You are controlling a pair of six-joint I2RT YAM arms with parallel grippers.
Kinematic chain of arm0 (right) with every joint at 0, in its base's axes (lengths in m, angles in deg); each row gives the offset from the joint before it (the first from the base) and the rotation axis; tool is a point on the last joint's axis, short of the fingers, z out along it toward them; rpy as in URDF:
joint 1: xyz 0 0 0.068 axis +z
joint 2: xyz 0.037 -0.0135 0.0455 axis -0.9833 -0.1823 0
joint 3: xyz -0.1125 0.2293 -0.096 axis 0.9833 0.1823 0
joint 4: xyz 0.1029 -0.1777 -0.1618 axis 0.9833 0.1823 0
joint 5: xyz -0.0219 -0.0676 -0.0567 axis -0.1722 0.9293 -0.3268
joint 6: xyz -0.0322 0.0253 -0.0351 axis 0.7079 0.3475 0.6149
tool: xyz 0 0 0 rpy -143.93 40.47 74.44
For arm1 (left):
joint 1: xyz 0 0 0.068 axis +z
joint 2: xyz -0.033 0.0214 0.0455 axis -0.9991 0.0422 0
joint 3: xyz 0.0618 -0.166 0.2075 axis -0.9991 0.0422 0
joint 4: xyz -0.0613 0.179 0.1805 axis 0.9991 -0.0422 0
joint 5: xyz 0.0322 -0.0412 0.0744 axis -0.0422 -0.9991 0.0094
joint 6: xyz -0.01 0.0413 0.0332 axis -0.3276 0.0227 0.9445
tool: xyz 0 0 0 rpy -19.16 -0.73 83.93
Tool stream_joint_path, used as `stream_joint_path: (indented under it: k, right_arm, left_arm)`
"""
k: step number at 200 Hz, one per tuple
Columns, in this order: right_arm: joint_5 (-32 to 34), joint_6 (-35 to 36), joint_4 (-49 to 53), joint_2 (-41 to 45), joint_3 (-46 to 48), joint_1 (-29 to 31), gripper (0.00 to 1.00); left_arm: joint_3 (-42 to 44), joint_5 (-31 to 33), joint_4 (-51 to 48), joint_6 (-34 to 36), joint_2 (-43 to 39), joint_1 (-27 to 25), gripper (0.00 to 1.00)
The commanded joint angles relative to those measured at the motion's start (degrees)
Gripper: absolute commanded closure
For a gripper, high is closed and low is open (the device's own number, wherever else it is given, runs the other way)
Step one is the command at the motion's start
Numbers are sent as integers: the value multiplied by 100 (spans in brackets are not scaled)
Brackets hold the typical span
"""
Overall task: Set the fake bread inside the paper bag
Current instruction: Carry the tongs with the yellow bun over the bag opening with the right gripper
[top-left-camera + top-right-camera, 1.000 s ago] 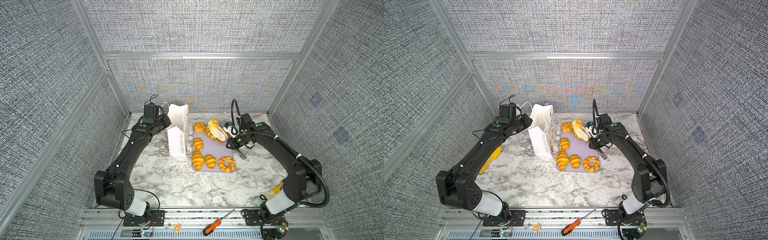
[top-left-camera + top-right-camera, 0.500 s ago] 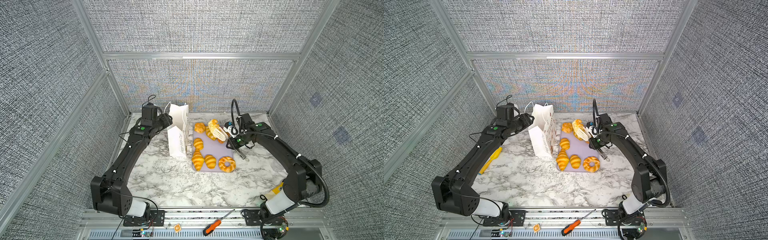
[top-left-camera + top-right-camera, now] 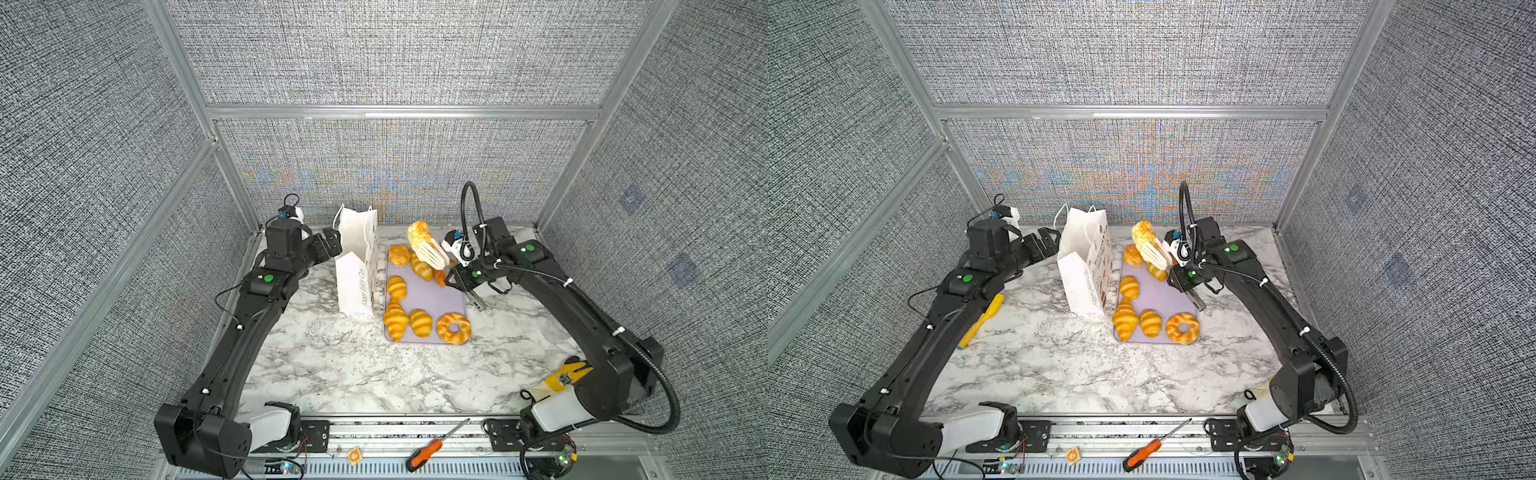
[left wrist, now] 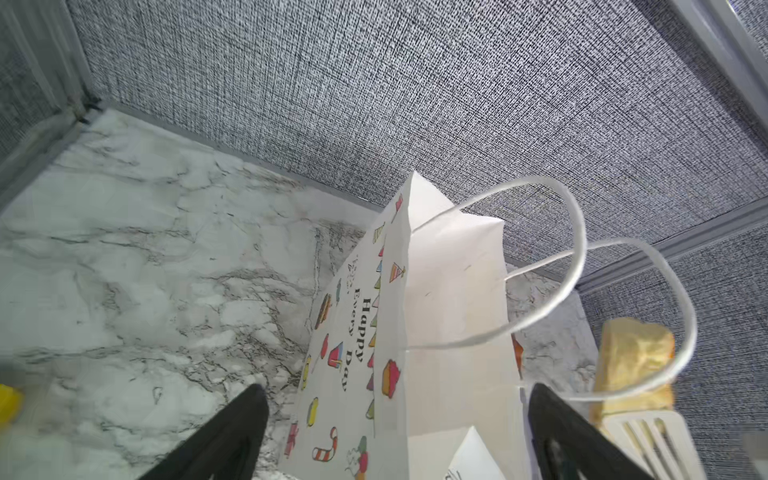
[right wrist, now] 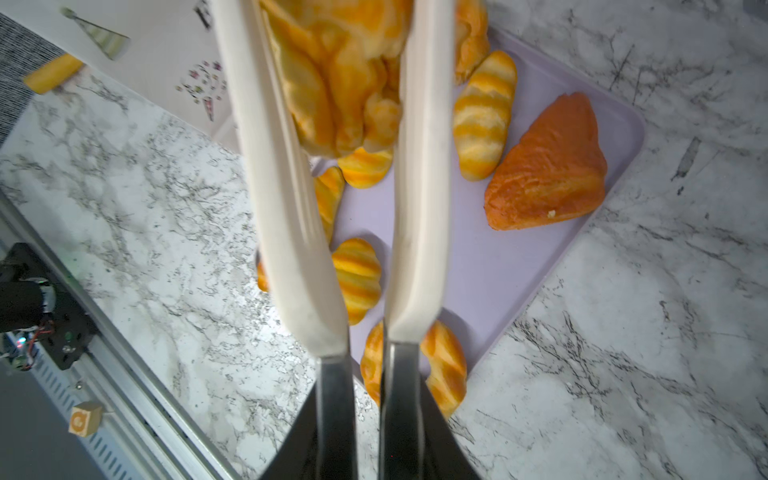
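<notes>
The white paper bag (image 3: 357, 266) (image 3: 1086, 266) (image 4: 436, 332) stands upright left of the lilac tray (image 3: 440, 299) (image 5: 498, 257). My left gripper (image 3: 332, 245) (image 3: 1048, 243) (image 4: 397, 390) is open, close by the bag's upper left edge and holding nothing. My right gripper (image 3: 459, 277) (image 3: 1183, 277) (image 5: 370, 415) is shut on white tongs (image 3: 432, 253) (image 5: 419, 166). The tongs clamp a rectangular puff of fake bread (image 3: 417, 235) (image 3: 1142, 235) (image 5: 340, 75) in the air, right of the bag's top. On the tray lie a doughnut (image 3: 454, 328), several croissants (image 3: 395, 320), a bun (image 3: 400, 254) and a darker croissant (image 5: 548, 166).
A yellow scoop (image 3: 982, 320) lies on the marble beside the left arm. An orange-handled screwdriver (image 3: 432, 451) and a small wooden block (image 3: 354, 456) rest on the front rail. Fabric walls enclose the left, back and right.
My left gripper has gone from shut to wide open beside the bag. The tongs with the puff have risen slightly and shifted towards the bag.
</notes>
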Motion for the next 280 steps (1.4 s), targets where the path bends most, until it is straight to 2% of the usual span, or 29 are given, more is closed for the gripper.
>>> stream_joint_path:
  k: [1,50,72,108,176,209,280]
  right_arm:
    - [-406,-352,-426,202,-161,166,72]
    - [-562,-1110,-1367,425,-521,785,71]
    - [-472,-1315,-1522,200,-876,1208,71]
    - [-216,-1769,-1773,-269,-1418,1797,70]
    - [578,-2459,-1775,-1165,-2051,2460,69]
    - [1086,-2761,-1509,-1479,-2337,2545,69]
    - [1469,-2808,-1050,-1836,-2621,2547,64]
  left_arm:
    - [238,578,44,713,-245,21,1]
    - [713,814,32,1124,-273,152,1]
    - [851,883,183,1187,-289,186,1]
    - [1059,492,388,1462,-317,190,1]
    - [1355,804,394,1483,-614,222,1]
    - [1403,825,344,1536,-656,250,1]
    - [1438,757,367,1527,-687,273,1]
